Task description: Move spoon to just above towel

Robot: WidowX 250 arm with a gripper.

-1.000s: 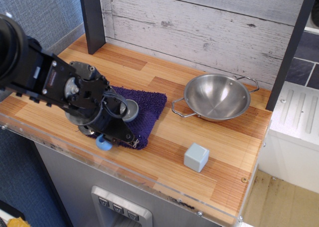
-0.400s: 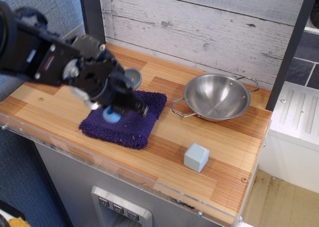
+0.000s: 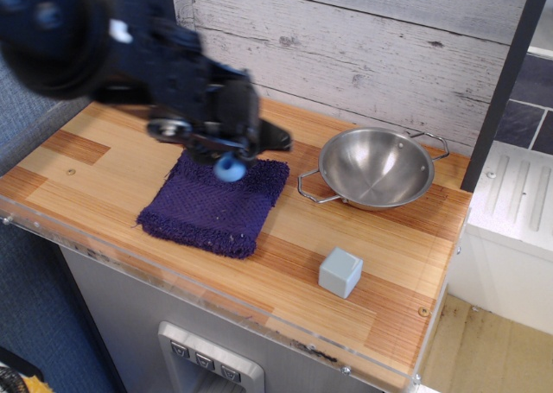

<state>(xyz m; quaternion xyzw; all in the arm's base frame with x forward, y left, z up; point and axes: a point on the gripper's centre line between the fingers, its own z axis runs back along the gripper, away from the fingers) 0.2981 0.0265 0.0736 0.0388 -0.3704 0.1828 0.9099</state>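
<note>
The dark purple towel [image 3: 212, 207] lies flat on the wooden counter, left of centre. My gripper [image 3: 226, 151] is motion-blurred and hangs over the towel's far edge. It is shut on the spoon, lifted off the surface. Only the spoon's light-blue handle end [image 3: 229, 167] shows below the fingers. The spoon's grey bowl is hidden behind the gripper.
A steel two-handled bowl [image 3: 376, 167] stands to the right of the towel. A grey cube [image 3: 340, 272] sits near the front edge. A dark post [image 3: 160, 65] and the plank wall [image 3: 363, 39] close off the back, just behind the gripper.
My gripper has lifted the spoon off the towel's front left part and carried it up and to the back right, over the towel's far edge. Most of the towel now shows.
</note>
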